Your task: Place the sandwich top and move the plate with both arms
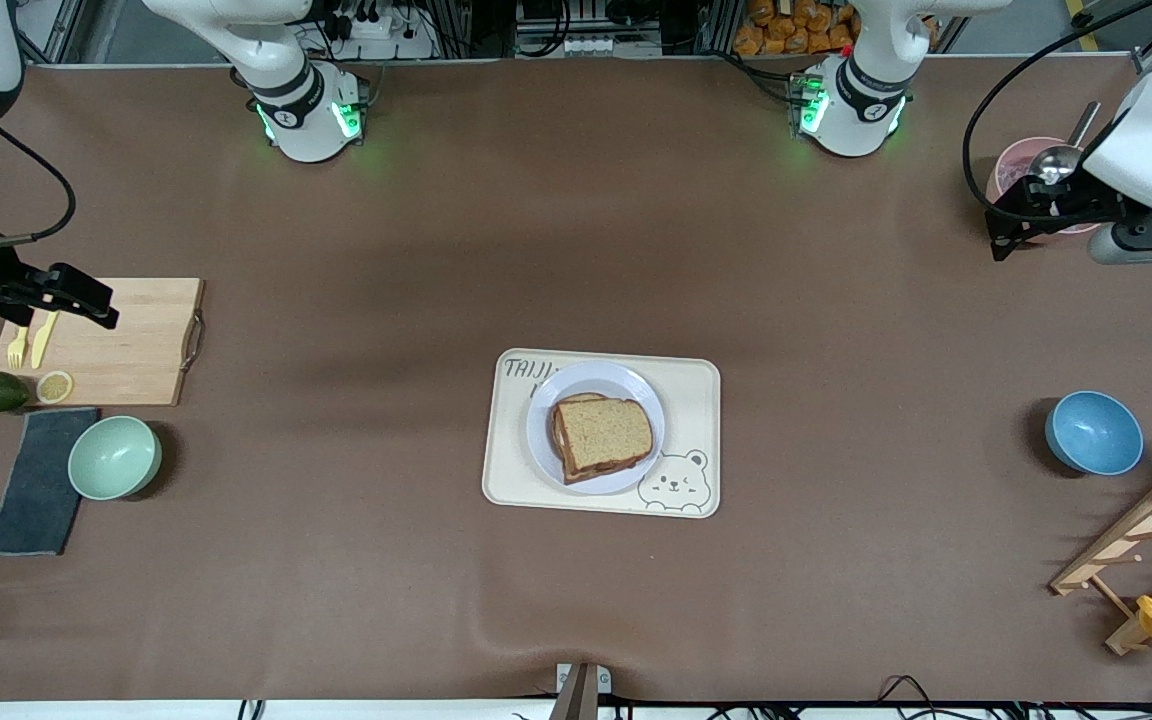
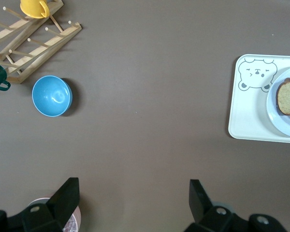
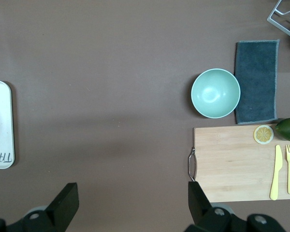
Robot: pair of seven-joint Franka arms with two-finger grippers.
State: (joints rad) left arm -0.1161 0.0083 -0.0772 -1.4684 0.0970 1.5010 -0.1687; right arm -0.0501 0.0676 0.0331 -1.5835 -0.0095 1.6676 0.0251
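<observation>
Sandwich top (image 1: pixel 603 429) hides the filling below on plate (image 1: pixel 593 427), which covers the tray (image 1: pixel 696 400) lettering past "TAIJI"; left gripper (image 1: pixel 1006 232) over pink bowl (image 1: pixel 1016 170), right gripper (image 1: pixel 86 300) over cutting board (image 1: pixel 126 345), both wide open, empty.

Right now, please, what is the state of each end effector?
Left end effector: open, holding nothing, over the pink bowl.
Right end effector: open, holding nothing, over the cutting board.

A cream bear-printed tray (image 1: pixel 696 400) sits mid-table, with a blue bowl (image 1: pixel 1093 432) toward the left arm's end and a green bowl (image 1: pixel 114 457), dark cloth (image 1: pixel 36 500) and wooden cutting board (image 1: pixel 126 345) toward the right arm's end.
</observation>
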